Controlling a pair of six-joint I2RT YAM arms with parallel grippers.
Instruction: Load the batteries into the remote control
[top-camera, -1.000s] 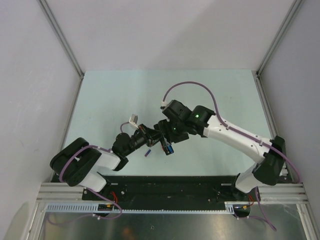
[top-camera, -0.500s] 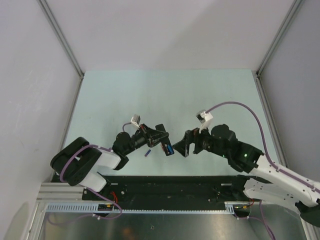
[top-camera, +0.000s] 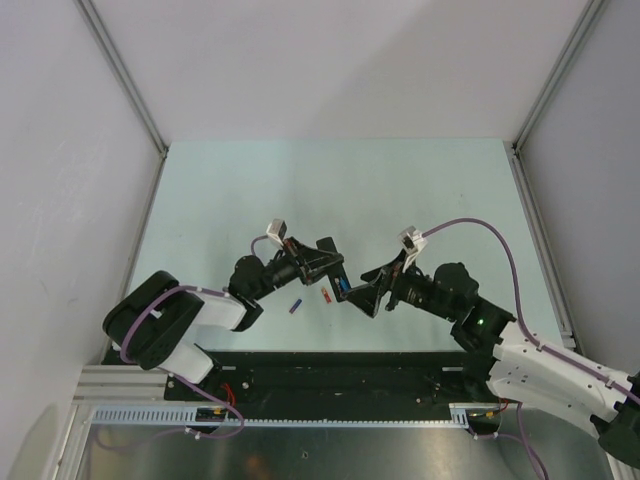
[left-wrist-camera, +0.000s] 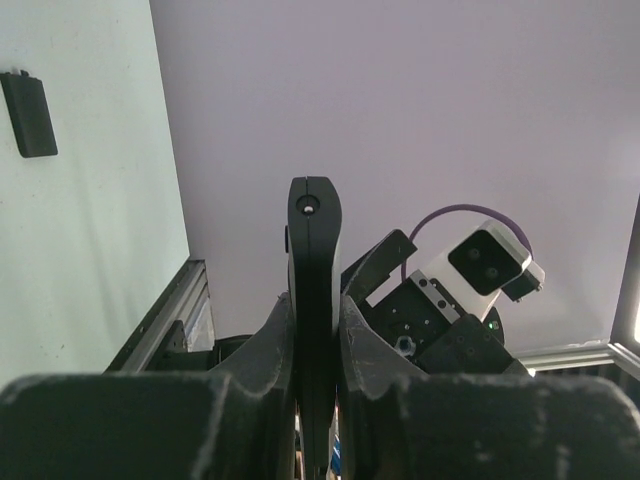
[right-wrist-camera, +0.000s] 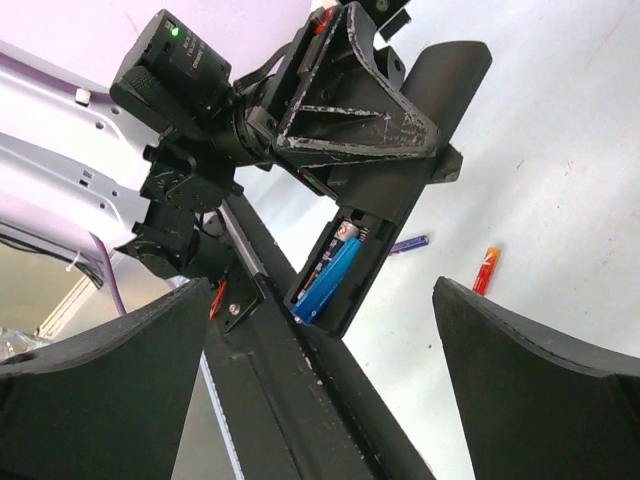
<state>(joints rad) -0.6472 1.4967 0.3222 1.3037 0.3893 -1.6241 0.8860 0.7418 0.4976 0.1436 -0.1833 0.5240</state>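
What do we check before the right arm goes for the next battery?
1. Left gripper clamped on the remote control: ok.
2. Battery compartment uncovered and facing the right gripper: ok.
3. Right gripper open and empty: ok.
4. Bright blue battery lying in the compartment: ok; fully seated: cannot tell.
5. Red-orange battery and purple-blue battery lying free on the table: ok.
6. Second slot free: cannot tell.

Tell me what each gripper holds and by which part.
The left gripper is shut on the remote control, clamped about mid-length, beside its open battery compartment. The right gripper is open and holds nothing.
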